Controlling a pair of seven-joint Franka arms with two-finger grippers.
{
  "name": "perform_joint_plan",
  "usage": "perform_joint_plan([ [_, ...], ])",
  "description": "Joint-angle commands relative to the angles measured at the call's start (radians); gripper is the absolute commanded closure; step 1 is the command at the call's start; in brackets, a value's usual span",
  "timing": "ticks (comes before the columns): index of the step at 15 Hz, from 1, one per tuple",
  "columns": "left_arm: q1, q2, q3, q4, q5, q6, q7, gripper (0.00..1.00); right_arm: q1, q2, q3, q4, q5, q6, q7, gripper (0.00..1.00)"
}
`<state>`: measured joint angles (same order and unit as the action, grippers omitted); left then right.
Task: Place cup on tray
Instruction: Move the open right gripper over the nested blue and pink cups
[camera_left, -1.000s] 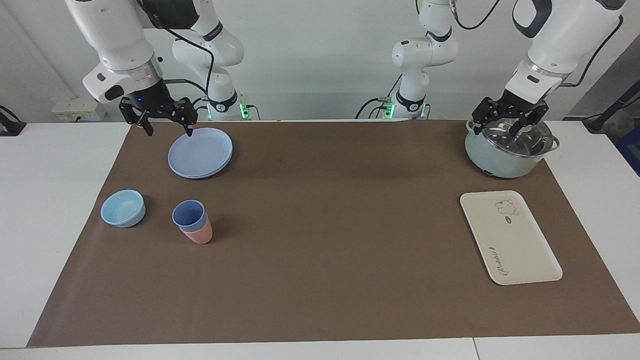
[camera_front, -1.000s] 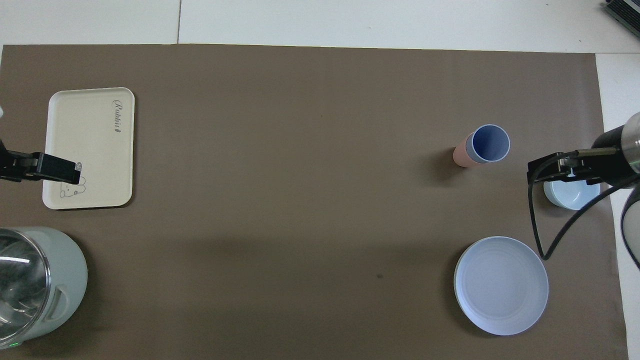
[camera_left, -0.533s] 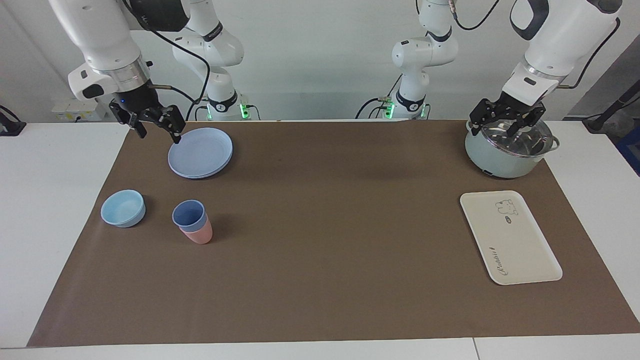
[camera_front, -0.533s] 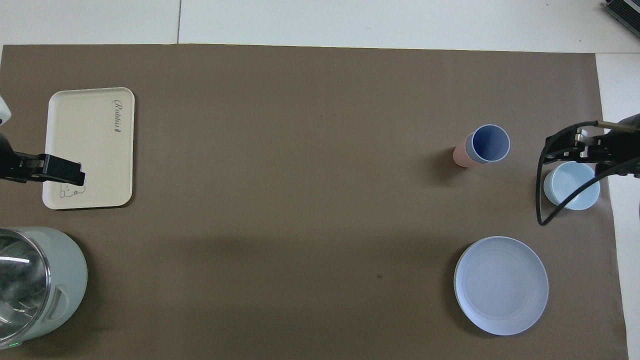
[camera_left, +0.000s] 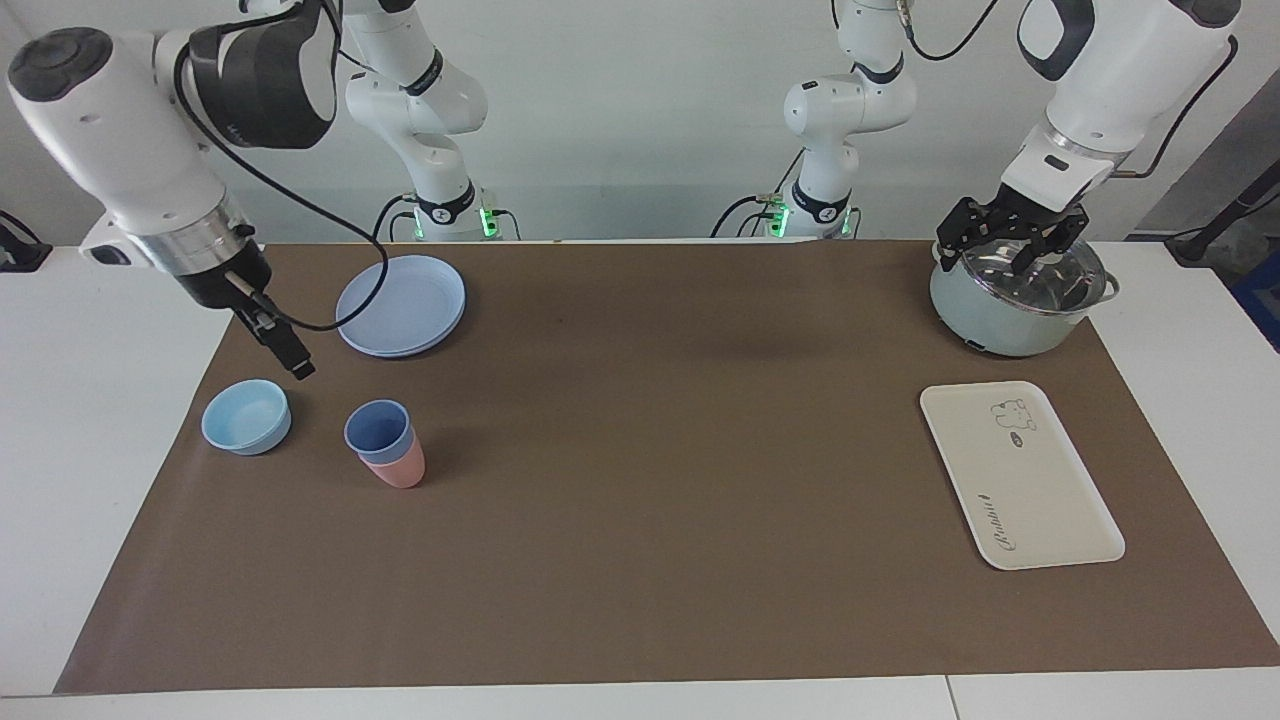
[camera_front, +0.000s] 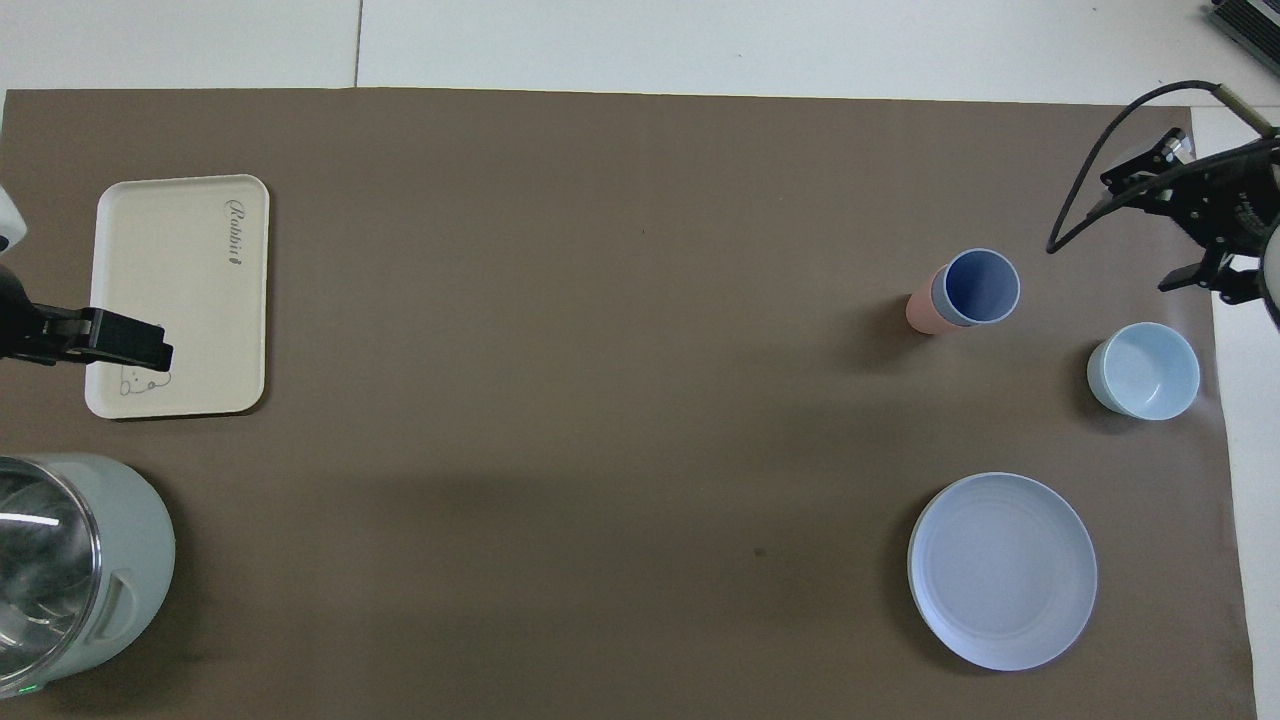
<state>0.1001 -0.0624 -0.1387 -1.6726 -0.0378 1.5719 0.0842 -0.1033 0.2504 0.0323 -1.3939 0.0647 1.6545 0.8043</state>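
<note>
The periwinkle-blue cup stands upright, nested in a pink tumbler, toward the right arm's end of the table; it also shows in the overhead view. The cream-white tray lies flat toward the left arm's end, bare, and shows from overhead. My right gripper is open and empty, in the air over the mat near the bowl, apart from the cup. My left gripper is open and empty, high over the tray.
A round blue plate lies nearer to the robots than the cup. A low light-blue bowl sits beside the cup. A pale green pot with a glass lid stands nearer to the robots than the tray.
My right gripper has swung away from the plate and a little lower, and its wrist has turned. My left gripper has hardly moved.
</note>
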Motion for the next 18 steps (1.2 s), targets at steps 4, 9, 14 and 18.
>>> perform_joint_plan([
  [4, 0.001, -0.017, -0.001, -0.027, -0.017, 0.017, -0.009, 0.0, -0.088, 0.229, 0.011, 0.171, 0.125, -0.013, 0.029, 0.09],
  [9, 0.001, -0.019, -0.001, -0.035, -0.017, 0.02, -0.009, 0.0, -0.145, 0.37, 0.011, 0.183, 0.259, 0.017, 0.084, 0.09],
  [14, 0.001, -0.023, -0.001, -0.041, -0.017, 0.023, -0.009, 0.0, -0.171, 0.475, 0.012, 0.199, 0.38, 0.053, 0.122, 0.09],
  [18, 0.001, -0.023, -0.002, -0.042, -0.017, 0.025, -0.015, 0.0, -0.162, 0.468, 0.014, 0.136, 0.421, 0.033, 0.125, 0.09],
])
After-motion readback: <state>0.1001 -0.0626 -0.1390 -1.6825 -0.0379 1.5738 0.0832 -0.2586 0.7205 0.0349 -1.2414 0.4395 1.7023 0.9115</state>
